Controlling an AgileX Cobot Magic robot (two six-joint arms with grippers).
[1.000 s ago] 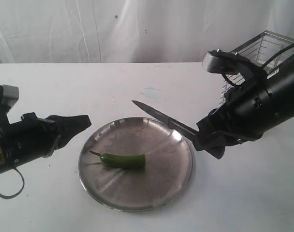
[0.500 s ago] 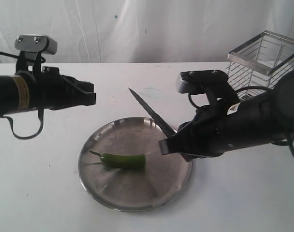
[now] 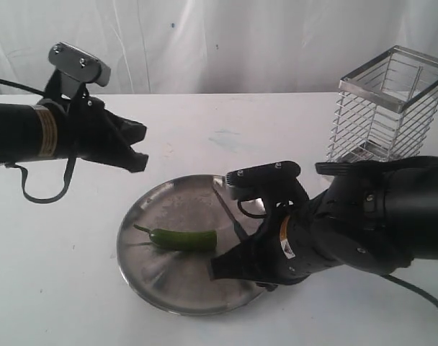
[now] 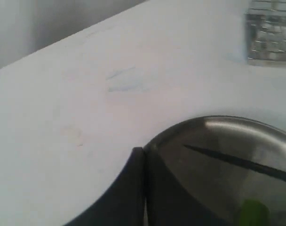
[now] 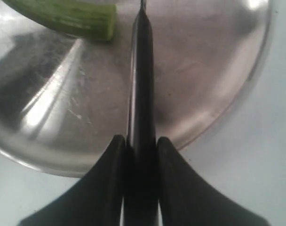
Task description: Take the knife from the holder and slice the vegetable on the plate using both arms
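Clamping the knife (image 5: 142, 80), the right gripper (image 5: 140, 143) holds it over the plate (image 3: 168, 282), near the vegetable (image 3: 183, 239). The left gripper (image 3: 138, 148) hovers fully closed and empty.

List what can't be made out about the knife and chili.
- Knife handle: exterior view, hidden by the right gripper.
- Knife tip: right wrist view, cut off by the picture's edge.
- Chili: left wrist view, blurred green patch cut by the picture's edge.
- Blade touching the plate: no view settles it.
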